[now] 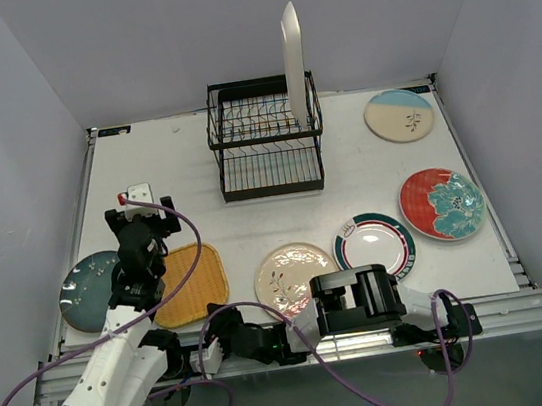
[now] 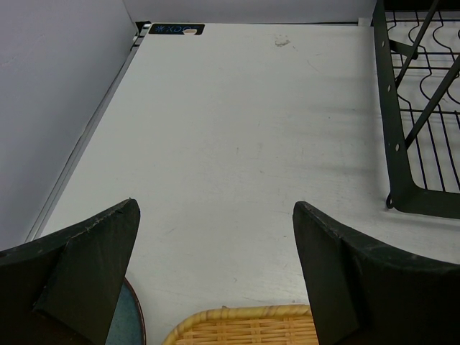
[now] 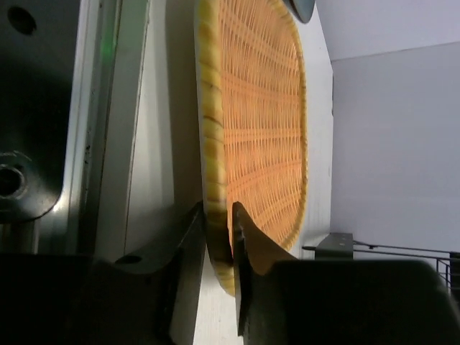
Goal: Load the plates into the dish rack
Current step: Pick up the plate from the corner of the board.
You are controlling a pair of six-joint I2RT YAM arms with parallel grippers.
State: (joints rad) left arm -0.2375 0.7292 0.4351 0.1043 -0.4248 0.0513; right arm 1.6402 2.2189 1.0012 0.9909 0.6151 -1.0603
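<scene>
Dish rack (image 1: 267,140): one white plate (image 1: 293,58) racked upright; six others outside rack, unloaded.
Right gripper (image 3: 218,215): fingers pinching yellow woven plate (image 3: 259,108) by rim, seemingly seated.
Left gripper (image 2: 215,208): fingers spread, empty.

White plate (image 1: 293,58) upright in rack (image 1: 269,155); woven plate (image 1: 201,278) gripped.

The left wrist view's edges crop the dish rack (image 2: 394,129) and woven plate (image 2: 244,327).

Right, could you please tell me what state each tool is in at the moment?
Left tool: open, holding nothing.
Right tool: closed on the rim of the yellow woven plate.
</scene>
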